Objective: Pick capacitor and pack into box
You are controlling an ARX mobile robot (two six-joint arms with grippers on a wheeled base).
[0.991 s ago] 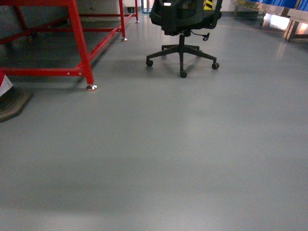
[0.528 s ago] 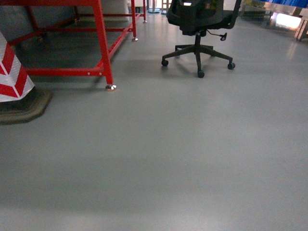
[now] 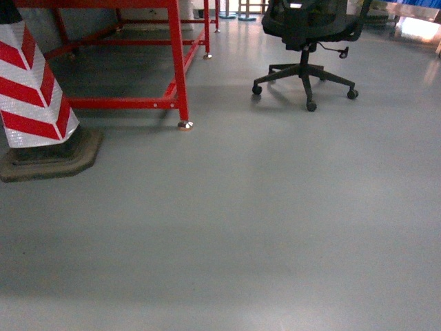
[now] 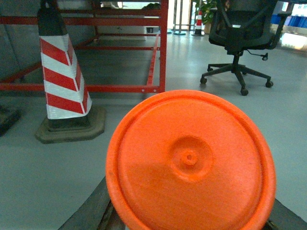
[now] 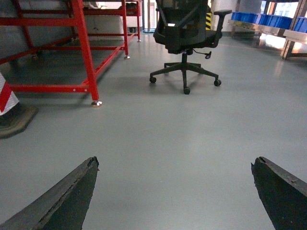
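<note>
Head view: only floor, no box yet

Head view shows mostly the big grey floor (image 3: 241,227). Next biggest is the red metal frame (image 3: 176,62) at the top left. Beside it on the left stands a red and white striped cone (image 3: 34,89) on a dark base. A black office chair (image 3: 306,27) on wheels sits at the top right, well apart from the frame.

The left hand (image 4: 192,225) grips a round orange disc (image 4: 192,163) that fills most of the left wrist view. Whether this is the capacitor, I cannot tell. Only dark bits of the fingers peek out under it.

The right hand (image 5: 175,201) is spread wide and holds nothing. Its two dark fingertips (image 5: 62,196) show at the bottom corners, with bare floor between them.

The box is not in any view, so I cannot say where it is. It probably has to be found first.

What could go wrong: the robot could roll into the cone, a frame leg or the chair, since all sit near its way. A bump might shake the disc loose.
</note>
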